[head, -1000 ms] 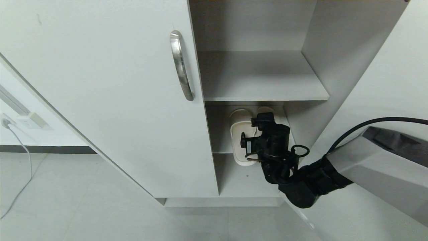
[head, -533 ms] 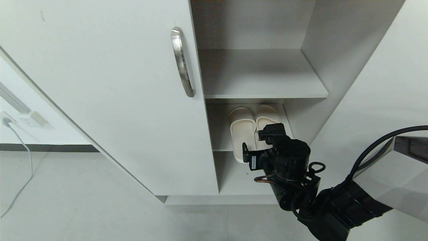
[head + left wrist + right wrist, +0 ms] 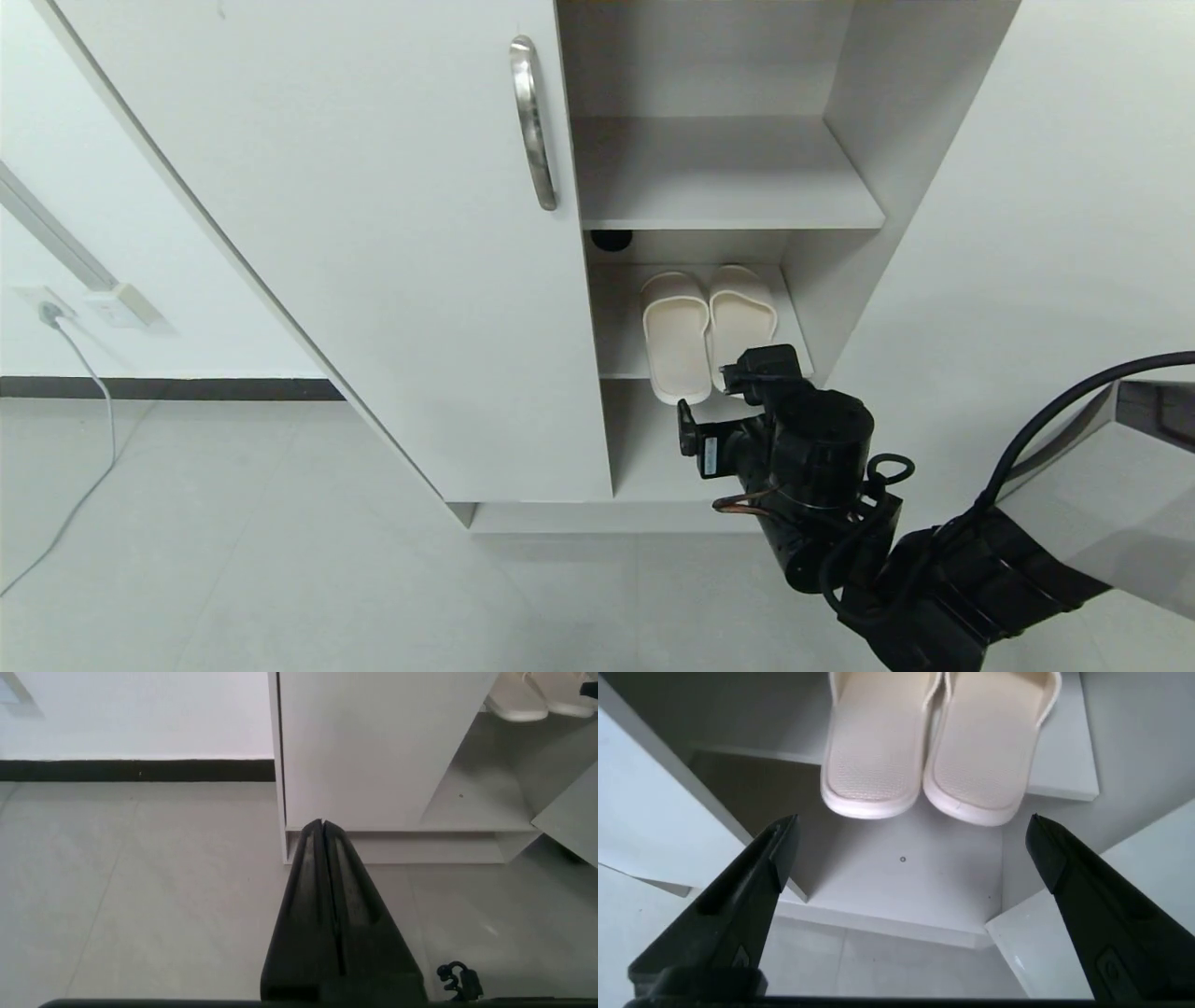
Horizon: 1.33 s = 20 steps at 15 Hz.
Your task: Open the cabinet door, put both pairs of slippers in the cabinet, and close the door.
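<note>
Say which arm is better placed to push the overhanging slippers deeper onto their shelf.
Right: the right gripper hangs open just before the slippers; the left gripper is shut over the floor.

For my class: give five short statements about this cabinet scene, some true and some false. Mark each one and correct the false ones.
1. The pair of slippers lies on a cabinet shelf. True.
2. The right tool is gripping a slipper. False: it is open, holds nothing and hangs clear of the slippers, in front of the cabinet.
3. The left tool is shut. True.
4. The slippers are black. False: they are cream.
5. The metal handle stands upright on the door beside the open compartment. True.
</note>
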Motion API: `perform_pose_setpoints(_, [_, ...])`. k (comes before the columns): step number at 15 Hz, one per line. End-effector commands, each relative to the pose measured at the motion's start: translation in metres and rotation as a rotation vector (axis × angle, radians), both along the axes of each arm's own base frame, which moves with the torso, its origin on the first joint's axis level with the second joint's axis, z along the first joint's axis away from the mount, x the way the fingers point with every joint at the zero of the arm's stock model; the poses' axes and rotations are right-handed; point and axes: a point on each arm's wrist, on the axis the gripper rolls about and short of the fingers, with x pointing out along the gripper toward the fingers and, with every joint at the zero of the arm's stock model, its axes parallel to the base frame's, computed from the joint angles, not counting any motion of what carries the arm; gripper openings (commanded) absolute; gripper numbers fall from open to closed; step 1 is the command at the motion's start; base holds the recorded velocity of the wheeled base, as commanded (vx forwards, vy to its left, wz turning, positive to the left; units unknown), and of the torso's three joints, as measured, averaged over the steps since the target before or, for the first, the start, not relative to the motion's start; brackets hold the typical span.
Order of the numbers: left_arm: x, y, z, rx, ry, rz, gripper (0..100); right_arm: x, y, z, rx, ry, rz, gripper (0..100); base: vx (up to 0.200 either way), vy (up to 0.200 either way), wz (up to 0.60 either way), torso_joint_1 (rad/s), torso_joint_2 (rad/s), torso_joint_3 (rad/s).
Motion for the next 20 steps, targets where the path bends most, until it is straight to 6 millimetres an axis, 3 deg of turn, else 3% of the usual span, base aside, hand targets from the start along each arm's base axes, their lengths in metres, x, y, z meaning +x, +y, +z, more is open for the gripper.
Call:
perform_pose_setpoints(1, [0.0,0.0,0.0,0.0,0.0,0.001,0,-0.0004,0.0004,-0.0014,-0.004,0.002,0.002,100,0.0,0.0,0.0,0.0,0.0,0.0])
perform_pose_setpoints(6, [0.0,-0.0001,-0.0002,0.0,0.002,-0.005,0,-0.0005,0.0002,-0.0017,-0.005,0.003,0.002,100,0.0,0.0,0.0,0.0,0.0,0.022])
perform_pose_setpoints(20, [0.0001,-0.0001,0.0,0.009,0.002,-0.005,0,-0.0096,-0.005,-0.008,-0.032,0.024,0.017,100,0.0,0.0,0.0,0.0,0.0,0.155])
